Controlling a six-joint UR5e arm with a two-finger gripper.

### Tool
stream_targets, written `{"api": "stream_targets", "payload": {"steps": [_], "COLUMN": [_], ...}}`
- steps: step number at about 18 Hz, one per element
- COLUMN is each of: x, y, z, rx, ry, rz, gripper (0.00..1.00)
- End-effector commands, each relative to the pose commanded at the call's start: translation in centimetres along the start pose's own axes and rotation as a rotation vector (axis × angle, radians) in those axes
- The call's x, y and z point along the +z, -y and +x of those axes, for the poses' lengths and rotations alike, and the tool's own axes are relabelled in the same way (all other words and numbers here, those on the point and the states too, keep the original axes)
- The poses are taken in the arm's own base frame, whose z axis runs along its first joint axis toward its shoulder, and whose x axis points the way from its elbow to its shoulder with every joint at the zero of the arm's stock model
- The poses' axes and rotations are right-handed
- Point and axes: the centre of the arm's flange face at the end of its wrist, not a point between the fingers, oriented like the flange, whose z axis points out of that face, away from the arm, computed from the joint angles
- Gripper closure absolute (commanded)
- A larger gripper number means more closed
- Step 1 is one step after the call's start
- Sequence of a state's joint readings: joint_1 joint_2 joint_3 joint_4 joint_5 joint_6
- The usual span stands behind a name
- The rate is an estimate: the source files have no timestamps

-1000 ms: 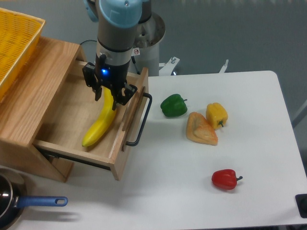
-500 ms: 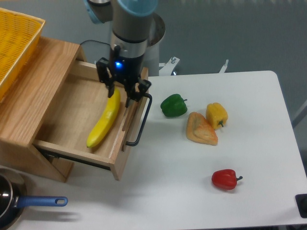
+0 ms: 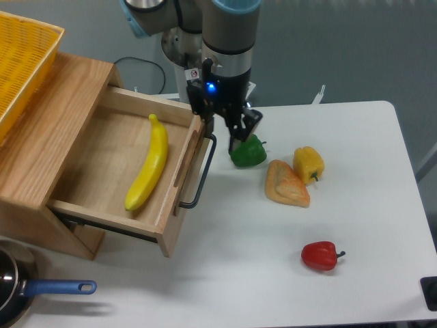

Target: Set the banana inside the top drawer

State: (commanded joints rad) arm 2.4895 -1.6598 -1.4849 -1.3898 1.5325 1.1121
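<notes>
Lying in the top drawer [image 3: 102, 147], banana [image 3: 149, 162], tool [image 3: 225, 134] apart beside the handle, open, empty

Arm: grey cylindrical wrist, light-blue joint caps. Small rectangular white-and-red sticker on base. Gripper [image 3: 224, 133]: black body, 1 blue LED lit, 2 black fingers [image 3: 239, 130].

Lab, robot arm [image 3: 229, 41], white table [image 3: 307, 225]

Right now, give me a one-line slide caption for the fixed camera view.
Banana lies released in the open top drawer; the empty gripper hovers beside the drawer front, near the green pepper.
</notes>
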Motion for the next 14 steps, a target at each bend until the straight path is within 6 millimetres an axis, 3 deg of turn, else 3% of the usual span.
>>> {"api": "stream_targets", "payload": {"steps": [4, 10, 14], "x": [0.8, 2.3, 2.7], "y": [-1.1, -1.1, -1.3], "z": [-1.3, -2.7, -3.1], "rx": [-0.026, -0.025, 0.008], "ry": [-0.005, 0.009, 0.028], "rz": [-0.008, -0.006, -0.04], "gripper": [0.3, 0.01, 0.0]}}
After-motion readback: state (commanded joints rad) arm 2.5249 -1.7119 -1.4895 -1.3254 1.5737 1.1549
